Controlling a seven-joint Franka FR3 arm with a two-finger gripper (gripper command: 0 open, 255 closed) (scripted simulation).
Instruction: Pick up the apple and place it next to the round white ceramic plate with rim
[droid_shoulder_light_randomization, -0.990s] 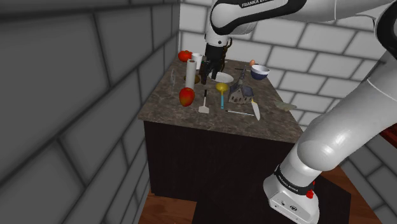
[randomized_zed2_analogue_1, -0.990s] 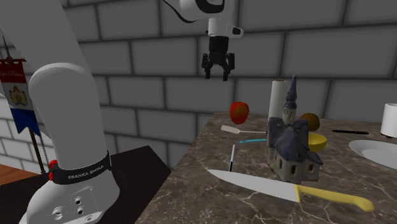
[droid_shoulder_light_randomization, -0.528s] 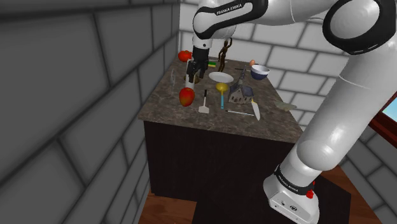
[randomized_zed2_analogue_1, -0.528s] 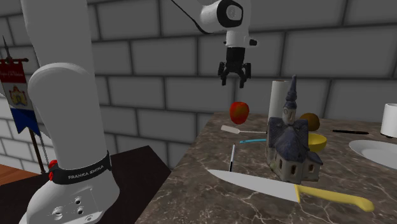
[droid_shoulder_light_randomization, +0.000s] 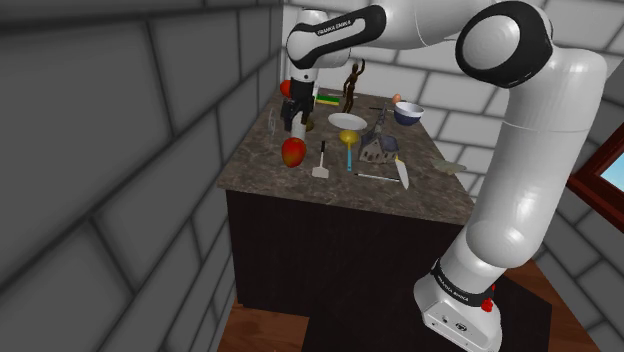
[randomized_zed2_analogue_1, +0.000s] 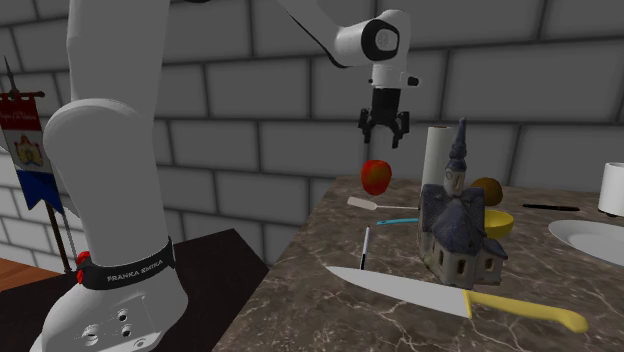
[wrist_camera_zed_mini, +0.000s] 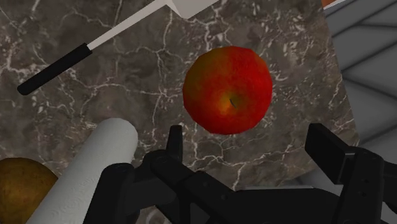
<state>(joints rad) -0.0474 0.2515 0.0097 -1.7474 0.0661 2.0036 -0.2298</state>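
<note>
- The gripper (randomized_zed2_analogue_1: 384, 137) was spotted hanging right above the apple (randomized_zed2_analogue_1: 376, 176), clear of it, no contact made.
- The jaws were spread wide in the wrist view, nothing pinched, and the red apple was framed past the fingers (wrist_camera_zed_mini: 326, 150).
- The apple was parked on the dark marble countertop (droid_shoulder_light_randomization: 260, 165), close to its edge, with an upright white roll (randomized_zed2_analogue_1: 436, 150) near it.
- The white plate (droid_shoulder_light_randomization: 347, 121) was sat further along the counter, well apart from the apple.
</note>
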